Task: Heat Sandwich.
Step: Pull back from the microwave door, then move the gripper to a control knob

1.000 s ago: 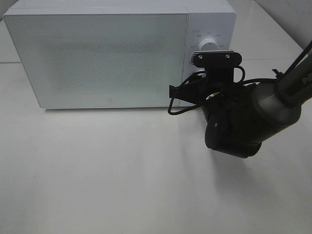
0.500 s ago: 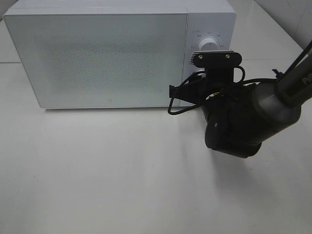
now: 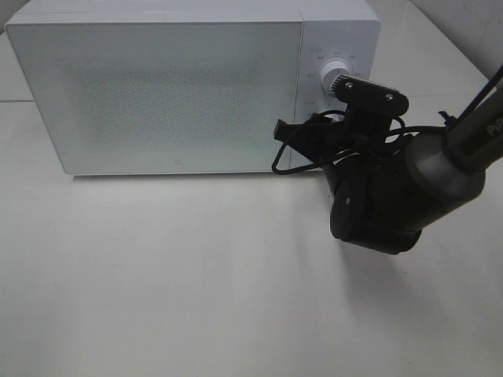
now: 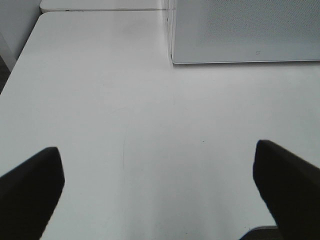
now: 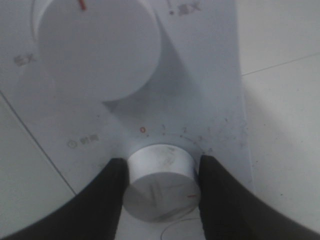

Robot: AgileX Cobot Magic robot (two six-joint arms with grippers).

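The sandwich is out of view. The white microwave (image 3: 157, 86) stands at the back of the table with its frosted door shut. My right gripper (image 5: 160, 186) is shut on the microwave's lower knob (image 5: 159, 175), one dark finger (image 5: 112, 195) on each side of it. In the exterior high view the tilted right wrist (image 3: 369, 98) hides that knob, while the upper knob (image 3: 336, 76) shows just above it. My left gripper (image 4: 160, 175) is open over bare table, with nothing between its fingers (image 4: 30, 190).
The upper knob (image 5: 97, 45) sits close above the lower one on the control panel. The microwave's front corner (image 4: 175, 55) lies ahead of the left gripper. The white table (image 3: 196, 275) spreads in front of the microwave.
My right wrist has rolled clockwise while holding the lower knob, so its camera mount now tilts and more of the upper knob shows. The left arm has not moved.
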